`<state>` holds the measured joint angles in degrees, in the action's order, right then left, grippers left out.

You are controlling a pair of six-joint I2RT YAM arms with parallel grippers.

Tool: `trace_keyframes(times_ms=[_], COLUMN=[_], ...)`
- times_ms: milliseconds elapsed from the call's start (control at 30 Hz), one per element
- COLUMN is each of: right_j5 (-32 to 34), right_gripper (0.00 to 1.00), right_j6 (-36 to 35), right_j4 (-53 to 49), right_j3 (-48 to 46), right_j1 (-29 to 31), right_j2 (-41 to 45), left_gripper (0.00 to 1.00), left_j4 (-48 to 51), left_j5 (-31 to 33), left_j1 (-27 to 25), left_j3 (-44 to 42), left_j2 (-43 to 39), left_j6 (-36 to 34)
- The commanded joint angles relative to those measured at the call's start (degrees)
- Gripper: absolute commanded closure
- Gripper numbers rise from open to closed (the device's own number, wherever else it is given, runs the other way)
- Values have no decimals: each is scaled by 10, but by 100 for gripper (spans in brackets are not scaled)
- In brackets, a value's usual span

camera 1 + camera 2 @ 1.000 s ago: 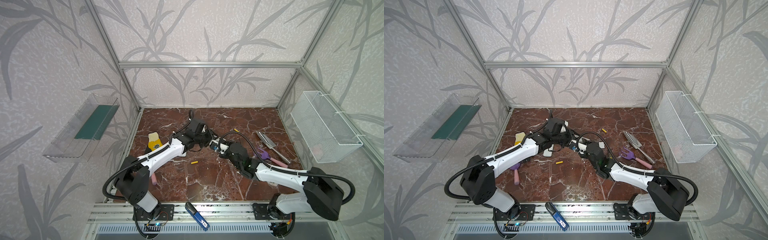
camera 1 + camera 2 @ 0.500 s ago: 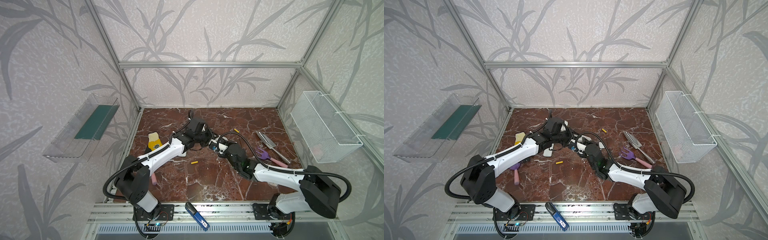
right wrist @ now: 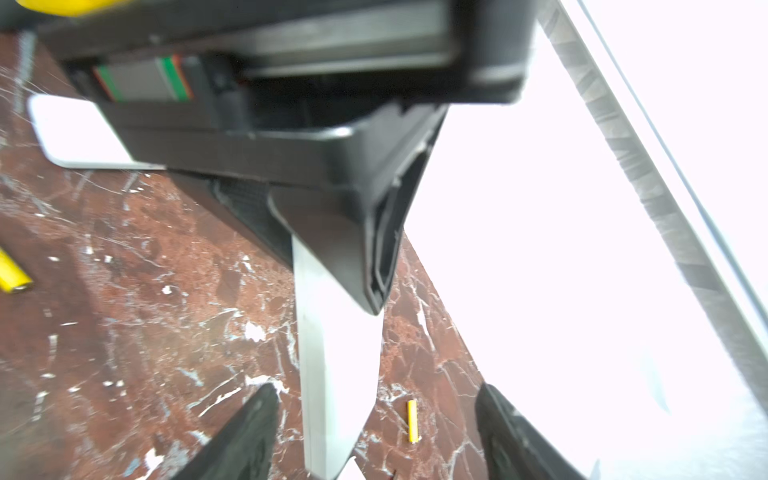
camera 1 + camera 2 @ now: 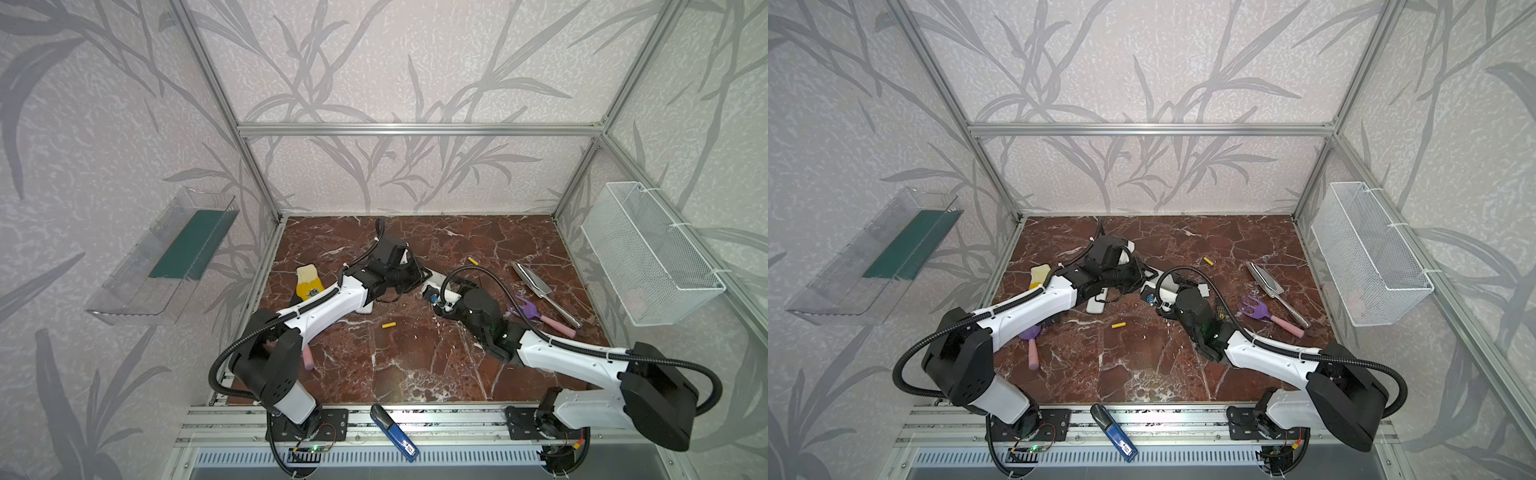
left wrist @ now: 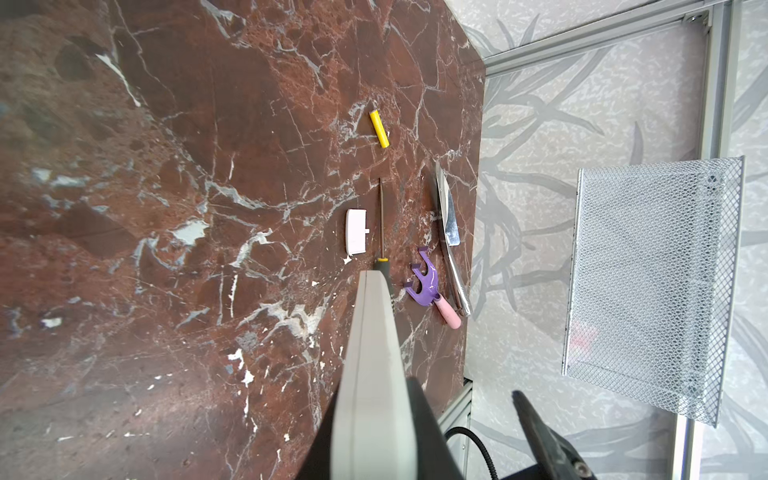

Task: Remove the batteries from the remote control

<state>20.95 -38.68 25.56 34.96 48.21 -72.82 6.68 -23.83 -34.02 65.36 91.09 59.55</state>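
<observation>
My left gripper [image 4: 417, 276] [image 5: 374, 436] is shut on a white remote control [image 5: 370, 353], held edge-on above the marble floor. My right gripper [image 4: 434, 291] [image 3: 374, 432] stands open. The free end of the remote control [image 3: 336, 365] lies between its fingers [image 3: 249, 436], touching neither. Two yellow batteries lie loose on the floor: one in the middle [image 4: 389, 325] [image 3: 412, 420], one farther back [image 4: 472, 261] [image 5: 379, 129]. I cannot see the remote's battery bay.
A white battery cover [image 5: 356, 231] and a thin screwdriver [image 5: 380, 220] lie beside each other. A second white remote [image 4: 1096, 305] lies under my left arm. A purple rake [image 4: 528, 309] and metal trowel [image 4: 536, 284] lie right, near the wire basket [image 4: 648, 253].
My right gripper has opened and let go of the remote's end. My left gripper has closed tighter on the remote and holds it in much the same place.
</observation>
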Motion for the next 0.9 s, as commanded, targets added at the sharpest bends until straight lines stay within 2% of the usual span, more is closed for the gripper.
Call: trace_keyframes(times_ms=[0,267,467,633,867], right_j5=[-53,-181,-265,-346,-449], right_gripper=[22,21,29,29,29], right_j6=[71,340,508,595,647], right_j4=[-83,-271,-344,-339,-281], right_j3=[12,84,119,124,117], right_j1=[-22,-131,-175,-198,-227], right_j2=[35,59,47,38,40], left_gripper=[100,100,100,100,100], left_j4=[-45,-123,-160,-183,-216], left_j5=[-1,-32,-48,-61,-111], left_j1=[10,28,37,49,69], left_j3=[-22,-81,-125,-155,-186], left_j2=[-7,-31,-75,-110,-148], left_j6=[-42,-85,-119,-128,-114])
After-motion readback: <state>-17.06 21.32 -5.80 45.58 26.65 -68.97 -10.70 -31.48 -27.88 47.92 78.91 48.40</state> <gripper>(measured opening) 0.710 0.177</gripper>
